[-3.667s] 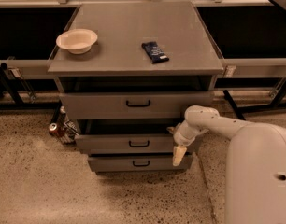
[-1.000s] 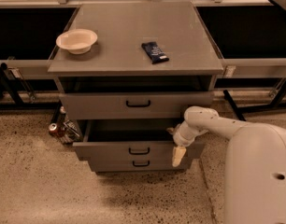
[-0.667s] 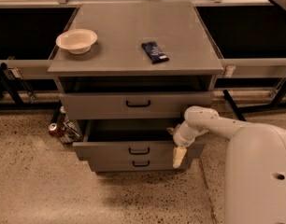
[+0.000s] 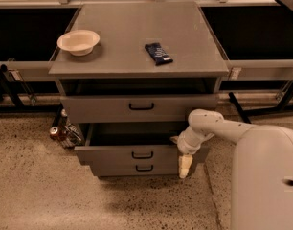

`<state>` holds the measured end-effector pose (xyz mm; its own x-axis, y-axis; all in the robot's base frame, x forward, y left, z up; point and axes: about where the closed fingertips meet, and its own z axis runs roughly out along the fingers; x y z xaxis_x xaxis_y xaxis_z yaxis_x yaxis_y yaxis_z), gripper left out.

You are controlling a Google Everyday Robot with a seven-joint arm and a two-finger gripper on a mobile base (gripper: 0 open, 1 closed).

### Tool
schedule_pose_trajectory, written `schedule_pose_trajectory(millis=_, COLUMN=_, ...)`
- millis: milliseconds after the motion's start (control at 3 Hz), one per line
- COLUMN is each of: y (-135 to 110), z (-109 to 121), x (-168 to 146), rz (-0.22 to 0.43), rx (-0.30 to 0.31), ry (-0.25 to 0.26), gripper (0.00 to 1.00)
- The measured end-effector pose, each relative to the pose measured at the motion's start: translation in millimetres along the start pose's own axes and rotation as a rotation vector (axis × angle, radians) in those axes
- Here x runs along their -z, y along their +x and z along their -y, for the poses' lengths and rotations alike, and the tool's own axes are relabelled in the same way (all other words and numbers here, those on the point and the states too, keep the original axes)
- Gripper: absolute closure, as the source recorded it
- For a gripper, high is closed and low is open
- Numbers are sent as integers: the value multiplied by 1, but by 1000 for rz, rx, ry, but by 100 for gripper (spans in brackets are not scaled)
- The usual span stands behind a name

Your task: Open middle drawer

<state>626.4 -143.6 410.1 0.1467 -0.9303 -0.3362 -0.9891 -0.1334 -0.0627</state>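
The middle drawer [image 4: 110, 155] is a grey flat front with a small black bar handle [image 4: 142, 155]. It stands pulled out from the cabinet, with a dark gap open above it. My gripper [image 4: 185, 166] hangs pointing down at the right end of that drawer front, close against its corner. My white arm [image 4: 223, 128] reaches to it from the right. The top drawer [image 4: 98, 110] is wider and sits above. The bottom drawer [image 4: 113, 169] is narrower and shows just below the middle one.
A white bowl [image 4: 78, 41] and a dark snack packet [image 4: 158, 53] lie on the cabinet top [image 4: 137, 28]. A can [image 4: 55, 132] and other clutter sit on the speckled floor left of the cabinet. Dark table legs stand on both sides.
The middle drawer has slid out toward the camera compared with the oldest frame and now covers more of the bottom drawer. In the last second only my arm and gripper have moved slightly.
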Motion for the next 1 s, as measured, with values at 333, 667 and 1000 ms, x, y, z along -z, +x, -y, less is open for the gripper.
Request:
schedule_pose_trajectory(millis=333, y=-7, z=-24, x=2, rz=-11, rx=-2, ry=-52, gripper=4)
schedule_pose_trajectory(millis=667, y=-10, z=-34, x=1, rz=-15, rx=-3, ry=-72, gripper=26)
schedule_pose_trajectory(millis=1000, y=-11, z=-38, x=2, rz=-16, rx=-2, ry=-78, gripper=49)
